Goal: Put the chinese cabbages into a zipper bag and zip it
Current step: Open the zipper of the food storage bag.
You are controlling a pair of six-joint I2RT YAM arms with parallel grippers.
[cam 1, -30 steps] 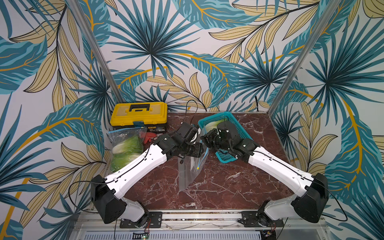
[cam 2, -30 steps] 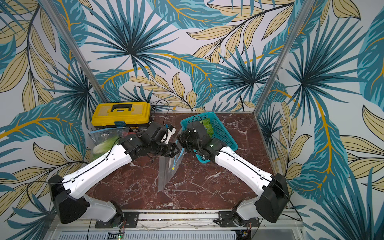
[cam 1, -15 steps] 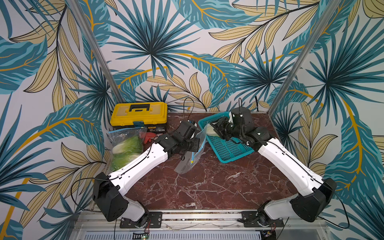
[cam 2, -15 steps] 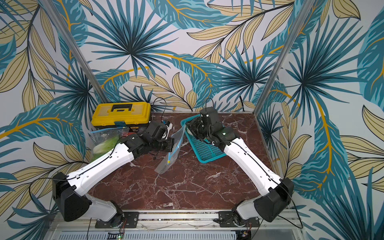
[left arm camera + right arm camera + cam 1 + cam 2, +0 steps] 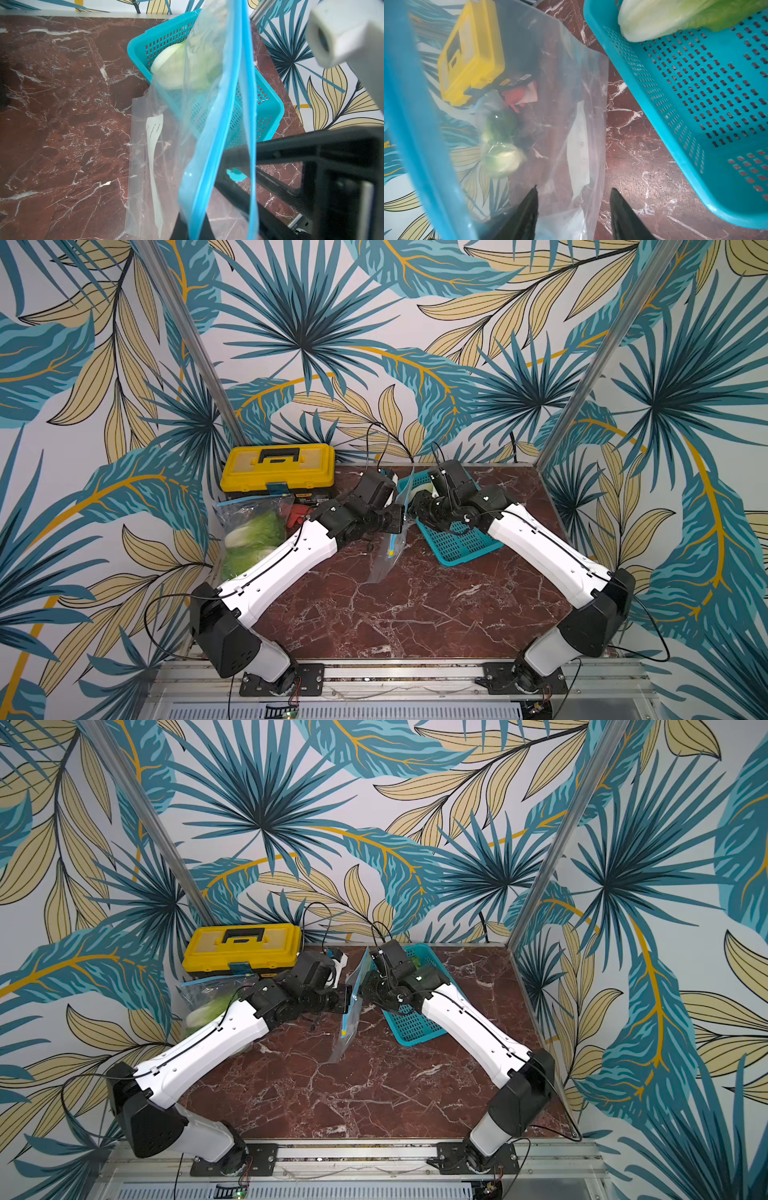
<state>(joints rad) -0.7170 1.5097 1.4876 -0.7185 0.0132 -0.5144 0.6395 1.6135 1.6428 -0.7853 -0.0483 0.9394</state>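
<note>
A clear zipper bag (image 5: 388, 547) (image 5: 350, 1021) with a blue zip rim hangs upright over the table, its bottom corner touching the marble. My left gripper (image 5: 400, 519) (image 5: 192, 230) is shut on the blue rim (image 5: 207, 176). Facing it across the bag, my right gripper (image 5: 414, 511) (image 5: 574, 189) is open, with the bag's clear film (image 5: 560, 207) lying between its fingers. One chinese cabbage (image 5: 664, 18) (image 5: 166, 62), white base and green leaves, lies in the teal basket (image 5: 461, 543) (image 5: 695, 93) just behind the bag. The hanging bag looks empty.
A yellow toolbox (image 5: 277, 466) (image 5: 243, 946) stands at the back left. In front of it lies another zipper bag filled with cabbages (image 5: 253, 531) (image 5: 208, 1006), and a red object (image 5: 296, 516) lies beside it. Both forearms meet over the table's back middle.
My left gripper shut on the bag's rim while the right gripper let go and opened. The right arm swung back over the basket, then returned to the bag.
</note>
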